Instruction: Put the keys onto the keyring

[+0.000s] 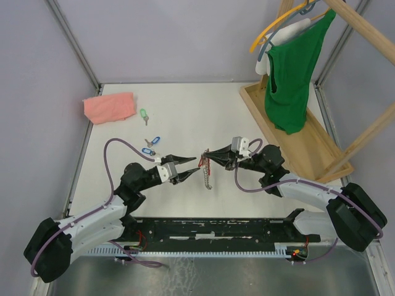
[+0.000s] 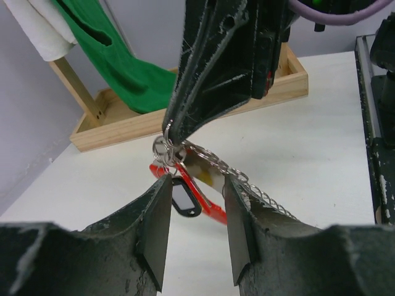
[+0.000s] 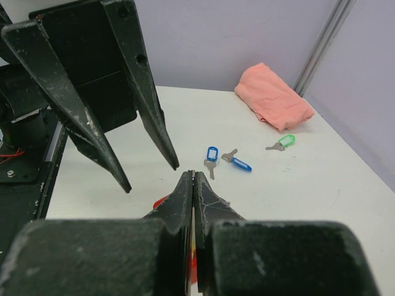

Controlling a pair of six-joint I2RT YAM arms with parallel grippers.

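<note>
Wooden tray (image 1: 318, 147) beneath hanging green garment (image 1: 293, 68)

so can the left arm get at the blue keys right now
probably yes: the blue keys lie bare on the table close beside the left hand, nothing between, and its jaws are open and empty. it must first turn from the keyring in the right hand

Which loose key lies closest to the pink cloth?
The green-tagged key, alone just right of the cloth in the overhead view. The two blue-tagged keys lie together, nearer the arms.
</note>
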